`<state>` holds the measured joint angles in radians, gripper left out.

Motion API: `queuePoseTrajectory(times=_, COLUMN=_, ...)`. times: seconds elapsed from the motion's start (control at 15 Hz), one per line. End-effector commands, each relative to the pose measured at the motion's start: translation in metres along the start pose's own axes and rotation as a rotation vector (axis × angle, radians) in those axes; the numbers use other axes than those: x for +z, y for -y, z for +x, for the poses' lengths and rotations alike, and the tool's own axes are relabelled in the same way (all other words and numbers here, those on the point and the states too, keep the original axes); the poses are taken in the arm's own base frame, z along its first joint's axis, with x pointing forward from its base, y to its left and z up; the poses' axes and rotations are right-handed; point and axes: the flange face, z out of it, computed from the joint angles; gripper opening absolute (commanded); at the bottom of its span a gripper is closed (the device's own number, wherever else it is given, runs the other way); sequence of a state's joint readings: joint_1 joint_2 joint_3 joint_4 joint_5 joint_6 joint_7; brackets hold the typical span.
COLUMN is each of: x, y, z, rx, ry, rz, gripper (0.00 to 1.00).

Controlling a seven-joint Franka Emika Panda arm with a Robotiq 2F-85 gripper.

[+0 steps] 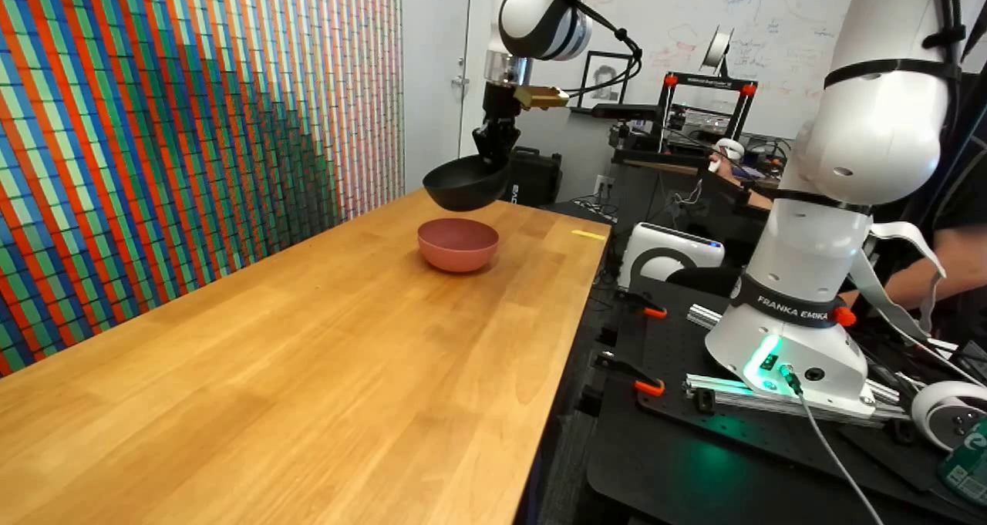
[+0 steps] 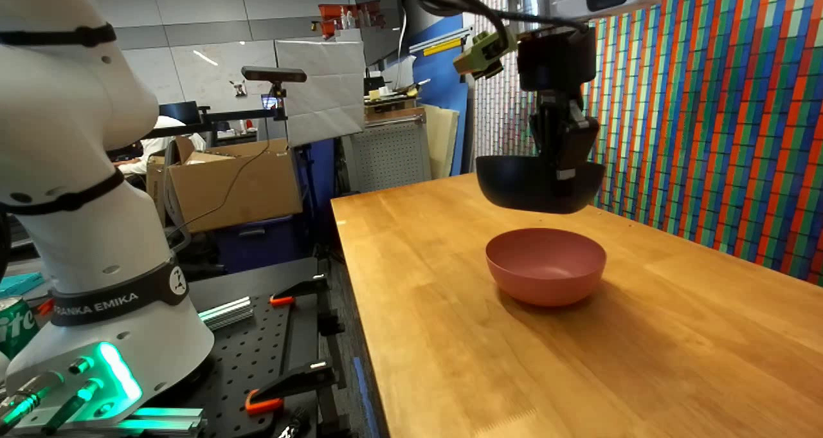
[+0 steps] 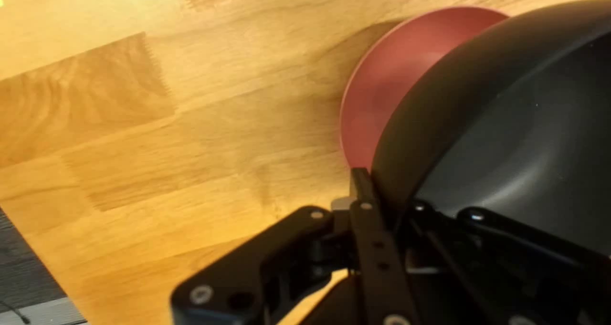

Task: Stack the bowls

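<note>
The salmon-red bowl stands upright on the wooden table in both exterior views (image 1: 458, 254) (image 2: 546, 274). In the wrist view the salmon-red bowl (image 3: 382, 84) is partly hidden behind the black bowl. My gripper (image 1: 497, 153) is shut on the rim of the glossy black bowl (image 1: 461, 187). It holds the black bowl in the air above the salmon-red one, with a gap between them. The gripper (image 2: 566, 163) and the black bowl (image 2: 511, 184) also show in an exterior view. In the wrist view the fingers (image 3: 384, 196) pinch the wall of the black bowl (image 3: 530, 143), which looks slightly tilted.
The wooden table (image 1: 370, 355) runs along a colourful striped wall (image 1: 185, 124). A strip of yellow tape (image 1: 588, 234) lies near the table's edge. The robot's base (image 1: 794, 348) stands on a black mount beside the table, with orange-tipped clamps (image 2: 265, 404).
</note>
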<state>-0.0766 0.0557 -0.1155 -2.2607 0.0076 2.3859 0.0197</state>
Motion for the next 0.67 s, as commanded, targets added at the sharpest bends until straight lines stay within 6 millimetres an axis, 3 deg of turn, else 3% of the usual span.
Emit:
queuePoseTrajectory(times=0.0, x=-0.002, y=0.0, z=-0.025, rx=-0.049, ry=-0.036, rz=0.03, gripper=0.04)
queuePoseTrajectory(times=0.6, x=0.029, y=0.02, z=-0.038, rx=-0.098, ry=-0.214, rz=0.005, gripper=0.04)
